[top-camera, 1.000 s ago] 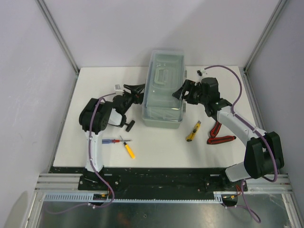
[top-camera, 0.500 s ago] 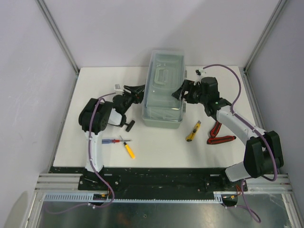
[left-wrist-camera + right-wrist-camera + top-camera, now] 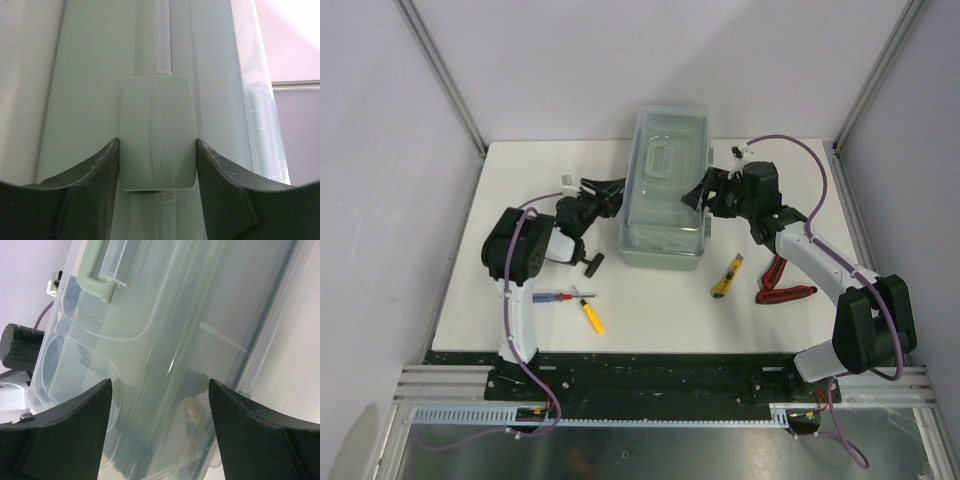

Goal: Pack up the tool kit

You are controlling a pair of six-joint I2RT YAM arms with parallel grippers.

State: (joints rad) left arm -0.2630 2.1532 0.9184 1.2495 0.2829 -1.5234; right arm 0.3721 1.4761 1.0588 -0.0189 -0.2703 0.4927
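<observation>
Tool kit box (image 3: 665,190), sage-green with its clear lid down, is set at the far middle of the white desk (image 3: 650,325); a red-and-blue screwdriver (image 3: 555,297) and a yellow-handled screwdriver (image 3: 591,317) are laid touching at the front left; the left end effector (image 3: 612,197) is clenched on the latch (image 3: 157,130) of the box's left side, a finger pressed to each edge; the right end effector (image 3: 698,195) is held released, jaws spread, at the box's right side; a yellow knife (image 3: 726,277) and red-handled pliers (image 3: 782,283) are laid further right, near each other.
</observation>
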